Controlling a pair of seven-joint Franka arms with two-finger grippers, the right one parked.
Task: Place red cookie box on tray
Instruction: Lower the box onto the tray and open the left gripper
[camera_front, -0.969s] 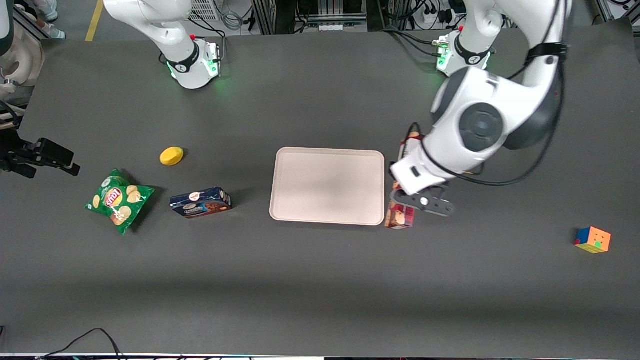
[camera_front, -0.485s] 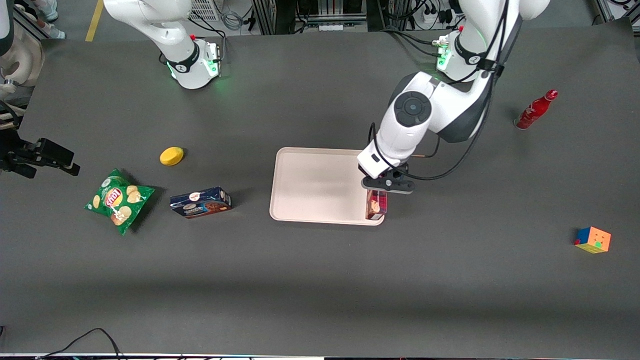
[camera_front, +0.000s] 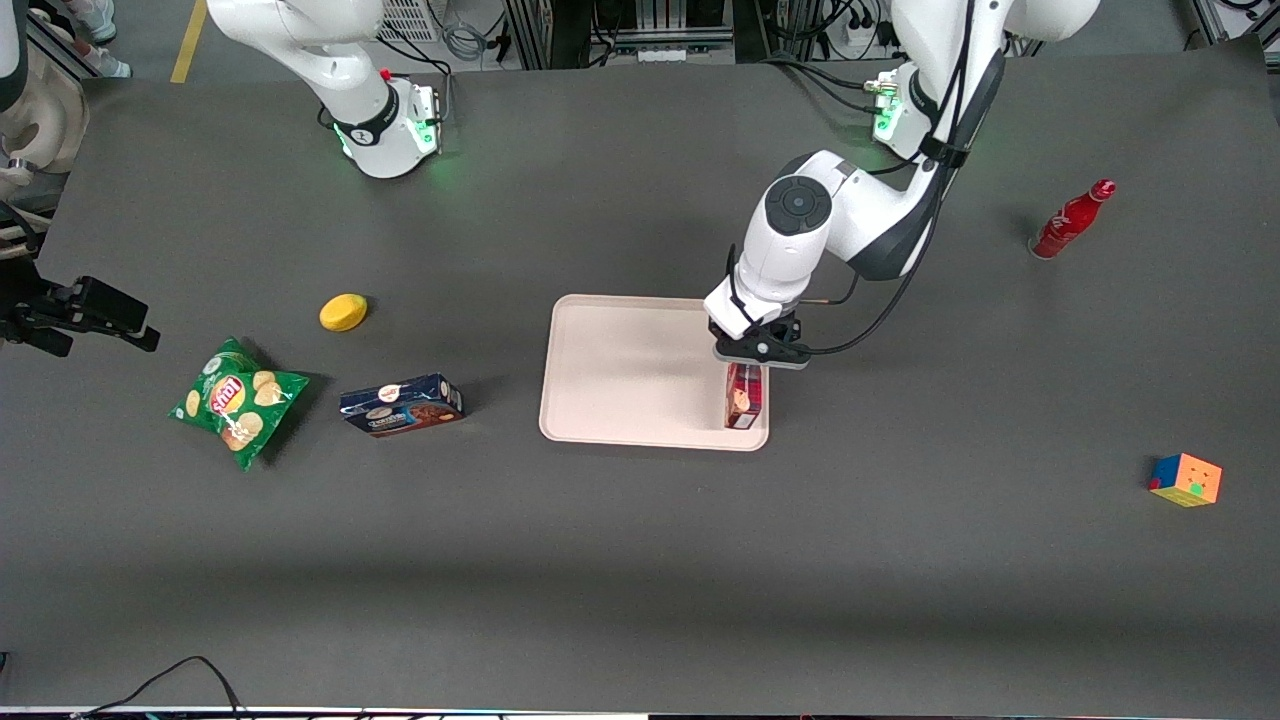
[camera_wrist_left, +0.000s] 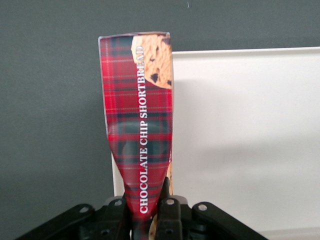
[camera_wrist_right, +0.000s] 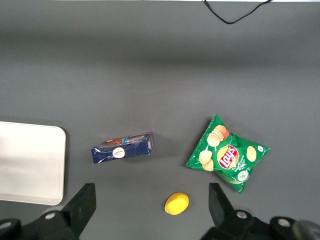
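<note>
Red cookie box (camera_front: 744, 396) pinched tight in my gripper (camera_front: 757, 352), over the tray (camera_front: 630, 370).

My fingers (camera_wrist_left: 169, 212) squeeze the middle of the carton, and it sits along the tray's edge on the working arm's side, rim just beside it.

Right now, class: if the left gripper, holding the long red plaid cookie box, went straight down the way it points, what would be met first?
Probably the pale pinkish-beige tray: the left gripper hangs over its edge, shut on the red plaid cookie box, whose lower end would touch first. The height left is unclear.
</note>
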